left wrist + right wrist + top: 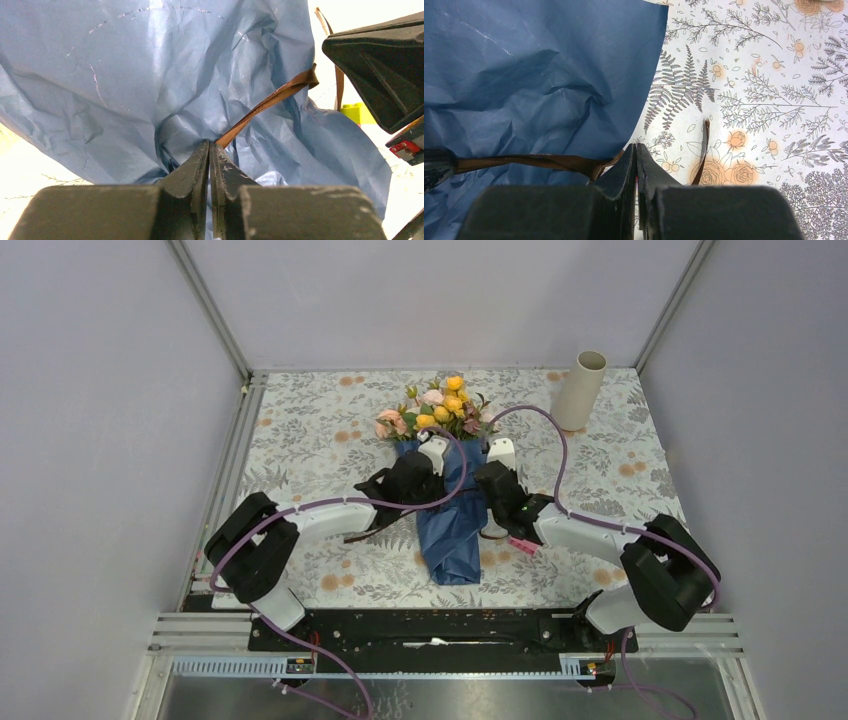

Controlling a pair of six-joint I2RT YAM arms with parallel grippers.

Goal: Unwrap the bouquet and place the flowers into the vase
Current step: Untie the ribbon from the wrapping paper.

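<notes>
Left gripper [210, 150] clenched, tips pinching the ribbon [270, 97] at the bouquet [449, 525] waist; right gripper [636, 152] clenched on the same ribbon at the opposite side; bouquet lies mid-table, vase [580, 390] stands well apart, far right

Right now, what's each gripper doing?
Left gripper: closed on the ribbon.
Right gripper: closed, seemingly pinching the ribbon too.
</notes>
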